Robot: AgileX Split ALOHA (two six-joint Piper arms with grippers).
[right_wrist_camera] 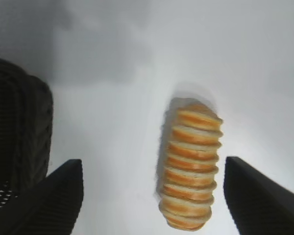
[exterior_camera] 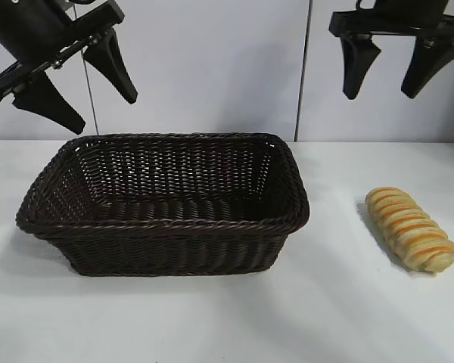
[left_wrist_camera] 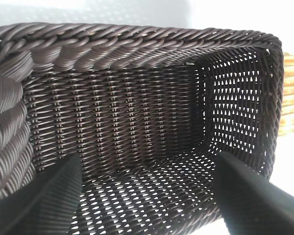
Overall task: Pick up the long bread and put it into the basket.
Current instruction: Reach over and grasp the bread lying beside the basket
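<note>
In the exterior view, the left gripper hangs tilted above the left end of the large rectangular dark brown woven wicker basket, its two black fingers spread apart with nothing between them. The right gripper hangs high at the other side, its fingers likewise wide apart and empty. Below it and well clear of it, the oblong golden-yellow long bread with orange-brown crosswise stripes lies on the white table, beside the basket's right end but not touching it.

In the left wrist view, the left gripper looks down into the basket, whose bare woven floor lies beneath the parted fingers. A sliver of the bread shows beyond the basket's far end wall.

In the right wrist view, the right gripper hovers over the table. The bread lies below, in line with the gap between the separated fingers, nearer one than the other. A corner of the basket sits off to one side.
</note>
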